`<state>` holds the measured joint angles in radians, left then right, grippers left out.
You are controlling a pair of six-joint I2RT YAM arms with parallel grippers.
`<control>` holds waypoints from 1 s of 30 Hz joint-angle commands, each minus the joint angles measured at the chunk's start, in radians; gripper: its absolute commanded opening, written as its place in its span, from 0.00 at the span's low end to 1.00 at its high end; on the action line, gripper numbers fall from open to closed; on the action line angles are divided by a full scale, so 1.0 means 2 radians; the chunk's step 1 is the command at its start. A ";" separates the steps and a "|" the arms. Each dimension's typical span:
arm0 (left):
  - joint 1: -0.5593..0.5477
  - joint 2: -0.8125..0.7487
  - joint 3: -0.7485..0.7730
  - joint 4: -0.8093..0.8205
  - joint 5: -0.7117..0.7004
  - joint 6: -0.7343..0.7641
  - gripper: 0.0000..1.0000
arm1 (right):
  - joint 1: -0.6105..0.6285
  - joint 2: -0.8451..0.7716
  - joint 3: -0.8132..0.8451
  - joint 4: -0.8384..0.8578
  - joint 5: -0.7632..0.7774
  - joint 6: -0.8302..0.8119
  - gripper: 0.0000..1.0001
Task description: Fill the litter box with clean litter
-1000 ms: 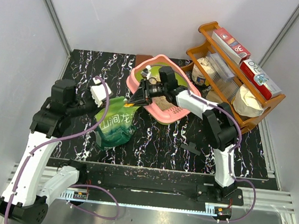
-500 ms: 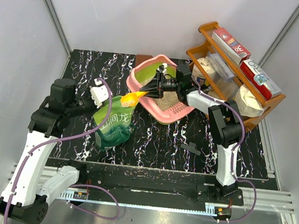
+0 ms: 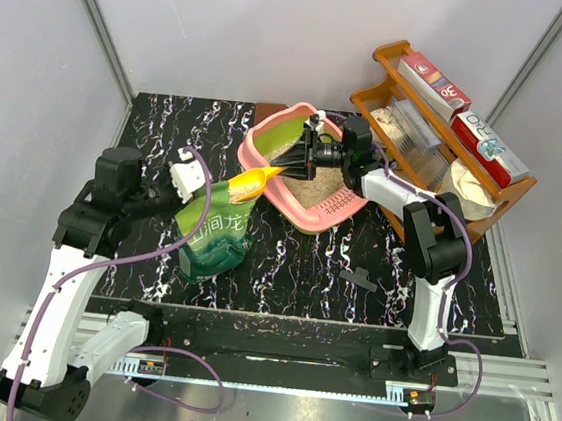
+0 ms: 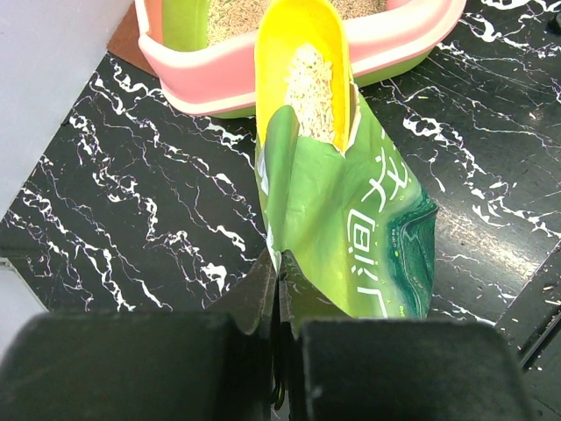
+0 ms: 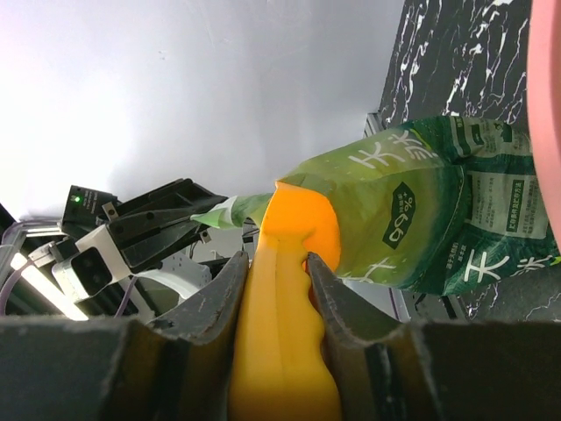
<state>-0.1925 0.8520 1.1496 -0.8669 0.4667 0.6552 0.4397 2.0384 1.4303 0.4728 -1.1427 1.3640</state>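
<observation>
The pink litter box (image 3: pixel 313 211) with lime-green inner walls sits at the table's back middle; beige litter (image 3: pixel 316 186) covers part of its floor. It also shows in the left wrist view (image 4: pixel 219 79). My right gripper (image 3: pixel 288 161) is shut on the handle of the yellow-orange scoop (image 3: pixel 252 180), (image 5: pixel 285 298). The scoop bowl (image 4: pixel 302 70) holds beige litter (image 4: pixel 311 92) and lies at the mouth of the green bag (image 3: pixel 214 232), (image 4: pixel 359 219), just short of the box's near wall. My left gripper (image 4: pixel 279 272) is shut on the bag's top edge, holding it up.
A brown wooden rack (image 3: pixel 447 138) with boxes and a white bag stands at the back right, close to the right arm. A small black part (image 3: pixel 358 277) lies on the marble table (image 3: pixel 305 273). White walls enclose the cell.
My right gripper has drawn back to the right, pulling the scoop out of the bag toward the litter box. The left gripper and the bag have hardly moved.
</observation>
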 commanded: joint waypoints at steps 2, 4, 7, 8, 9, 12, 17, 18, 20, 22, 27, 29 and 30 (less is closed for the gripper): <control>0.001 -0.006 0.019 -0.004 -0.024 0.007 0.00 | -0.016 -0.056 0.010 -0.009 -0.018 -0.035 0.00; 0.001 -0.008 0.020 -0.001 -0.026 0.008 0.00 | -0.019 -0.060 0.007 -0.022 -0.022 -0.039 0.00; 0.001 -0.009 0.018 0.002 -0.029 0.008 0.00 | -0.023 -0.059 0.000 -0.025 -0.026 -0.044 0.00; 0.001 -0.009 0.018 0.005 -0.028 0.006 0.00 | -0.025 -0.058 -0.002 -0.025 -0.027 -0.043 0.00; 0.001 -0.008 0.018 0.005 -0.029 0.005 0.00 | -0.026 -0.055 -0.004 -0.025 -0.033 -0.043 0.00; 0.001 -0.006 0.020 0.005 -0.027 0.003 0.00 | -0.030 -0.044 -0.016 -0.013 -0.040 -0.035 0.00; 0.001 0.000 0.030 0.005 -0.029 0.003 0.00 | -0.043 -0.028 -0.032 0.027 -0.041 0.002 0.00; 0.001 0.001 0.032 0.006 -0.029 0.003 0.00 | -0.045 -0.027 -0.034 0.034 -0.048 0.007 0.00; 0.001 0.003 0.033 0.005 -0.029 0.003 0.00 | -0.044 -0.016 -0.033 0.055 -0.058 0.026 0.00; 0.002 0.005 0.034 0.004 -0.028 0.004 0.00 | -0.045 -0.002 -0.030 0.059 -0.071 0.037 0.00; 0.000 0.010 0.041 -0.001 -0.028 0.005 0.00 | -0.047 0.002 -0.031 0.060 -0.063 0.044 0.00; 0.001 0.011 0.040 -0.001 -0.029 0.007 0.00 | -0.048 0.001 -0.029 0.062 -0.061 0.046 0.00; 0.000 0.011 0.038 -0.001 -0.028 0.007 0.00 | -0.051 -0.001 -0.026 0.061 -0.061 0.047 0.00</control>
<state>-0.1925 0.8787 1.1786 -0.8886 0.4465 0.6575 0.3473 2.0491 1.3632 0.5335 -1.2430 1.4441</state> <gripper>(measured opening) 0.023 0.337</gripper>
